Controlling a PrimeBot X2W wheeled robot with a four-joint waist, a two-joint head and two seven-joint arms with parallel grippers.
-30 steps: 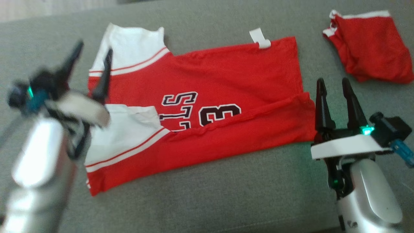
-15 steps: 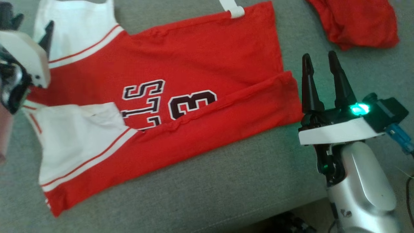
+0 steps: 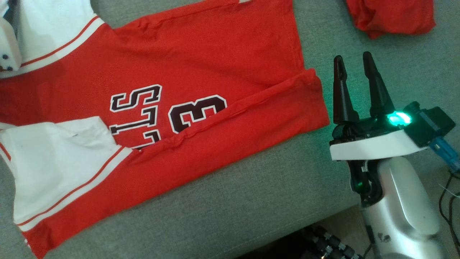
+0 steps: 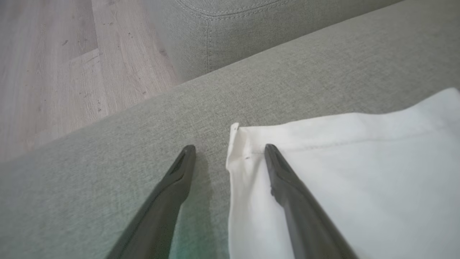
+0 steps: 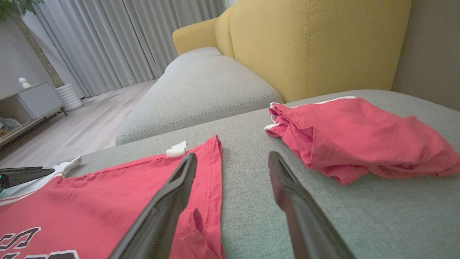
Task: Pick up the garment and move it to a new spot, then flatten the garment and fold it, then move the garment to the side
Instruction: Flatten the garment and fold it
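The garment [image 3: 215,54] is a red jersey with white sleeves and dark lettering, lying on the grey sofa seat [image 3: 251,201] with its near side folded over the body. My left gripper [image 4: 229,147] is open over the corner of a white sleeve [image 4: 359,162]. One of its fingers is above the cloth and the other above bare cushion. Its white housing [image 3: 7,46] shows at the head view's top left. My right gripper [image 3: 353,57] is open and empty, just right of the jersey's hem. In the right wrist view the gripper [image 5: 233,155] straddles the hem edge of the jersey [image 5: 107,194].
A second red garment [image 3: 391,16] lies crumpled at the far right of the seat, also in the right wrist view [image 5: 359,136]. A yellow backrest [image 5: 316,46] and another grey cushion [image 5: 201,86] stand beyond. Wood floor [image 4: 54,72] lies past the seat's edge.
The head camera has swung, so the jersey sits further left and higher in the picture. My left gripper has moved away to the far white sleeve. The right gripper stays by the hem.
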